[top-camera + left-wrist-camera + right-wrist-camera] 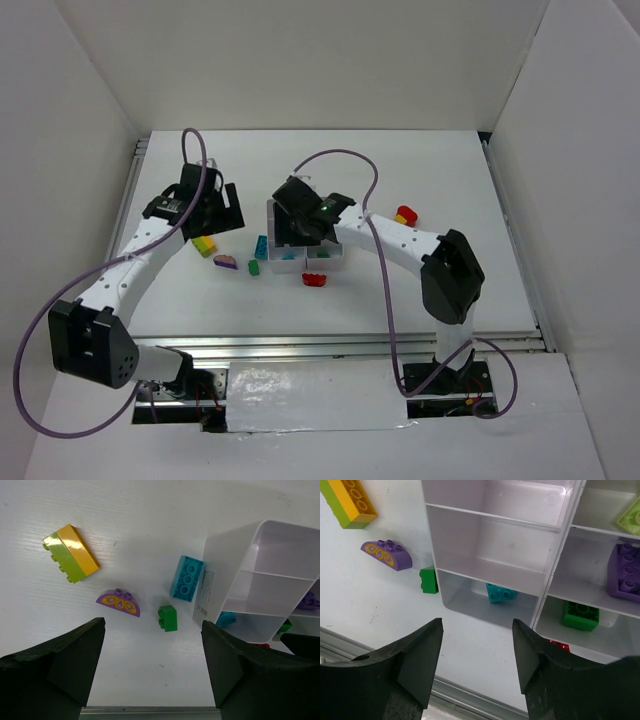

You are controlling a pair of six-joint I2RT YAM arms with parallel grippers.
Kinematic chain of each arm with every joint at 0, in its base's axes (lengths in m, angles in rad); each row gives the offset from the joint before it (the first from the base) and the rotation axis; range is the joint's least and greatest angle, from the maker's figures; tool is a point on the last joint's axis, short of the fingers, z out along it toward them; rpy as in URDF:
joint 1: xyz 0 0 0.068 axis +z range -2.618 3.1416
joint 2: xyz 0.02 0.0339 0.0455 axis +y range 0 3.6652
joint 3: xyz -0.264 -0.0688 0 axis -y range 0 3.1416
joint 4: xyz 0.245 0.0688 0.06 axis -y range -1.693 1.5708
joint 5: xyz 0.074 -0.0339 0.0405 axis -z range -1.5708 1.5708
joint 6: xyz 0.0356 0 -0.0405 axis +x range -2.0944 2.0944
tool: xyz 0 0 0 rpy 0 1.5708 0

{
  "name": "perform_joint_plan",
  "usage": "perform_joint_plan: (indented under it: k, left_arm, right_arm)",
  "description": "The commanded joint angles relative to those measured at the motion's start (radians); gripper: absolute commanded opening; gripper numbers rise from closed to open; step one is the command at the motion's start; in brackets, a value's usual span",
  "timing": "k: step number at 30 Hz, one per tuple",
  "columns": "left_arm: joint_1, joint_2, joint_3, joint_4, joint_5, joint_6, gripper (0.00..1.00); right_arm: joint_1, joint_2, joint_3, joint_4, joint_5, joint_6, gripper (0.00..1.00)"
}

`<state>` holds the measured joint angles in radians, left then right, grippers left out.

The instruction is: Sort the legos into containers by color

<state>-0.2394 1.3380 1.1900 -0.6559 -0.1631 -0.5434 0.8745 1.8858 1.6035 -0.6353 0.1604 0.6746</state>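
Note:
The white six-compartment container [337, 262] stands mid-table, partly under my right gripper [300, 215], which is open and empty above it. In the right wrist view [477, 630] the compartments [560, 555] hold a teal brick [501, 592], a green brick [580, 615], a purple brick [625, 572] and a light green one [632, 515]. My left gripper [153, 630] is open and empty above loose bricks left of the container [220, 565]: a yellow-green brick [71, 553], a purple arch [118, 603], a teal brick [186, 578] and a small green brick [168, 618].
A red brick [315, 279] lies just in front of the container. A red and yellow piece [406, 214] lies to its right, beside the right arm. White walls enclose the table; a metal rail [340, 345] runs along the near edge.

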Motion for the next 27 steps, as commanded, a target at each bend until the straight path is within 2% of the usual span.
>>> perform_joint_plan:
  k: [1, 4, 12, 24, 27]
  left_arm:
    - [0.003, 0.050, -0.020, 0.085, 0.074, 0.051, 0.88]
    - [0.003, 0.099, -0.018, 0.093, 0.094, 0.062, 0.80]
    - [0.003, 0.269, 0.054, 0.073, 0.178, 0.079, 0.77]
    - [0.003, 0.460, 0.161, 0.047, 0.194, 0.059, 0.58]
    - [0.003, 0.487, 0.178, 0.038, 0.189, 0.053, 0.57]
  right_arm:
    - [0.000, -0.112, -0.010, 0.008, 0.059, 0.000, 0.66]
    - [-0.017, -0.227, -0.080, 0.023, 0.082, 0.006, 0.67]
    - [-0.031, -0.453, -0.185, 0.003, 0.120, -0.009, 0.69]
    - [-0.077, -0.564, -0.211, -0.023, 0.125, -0.058, 0.71]
    - [-0.091, -0.574, -0.218, -0.020, 0.110, -0.066, 0.71]
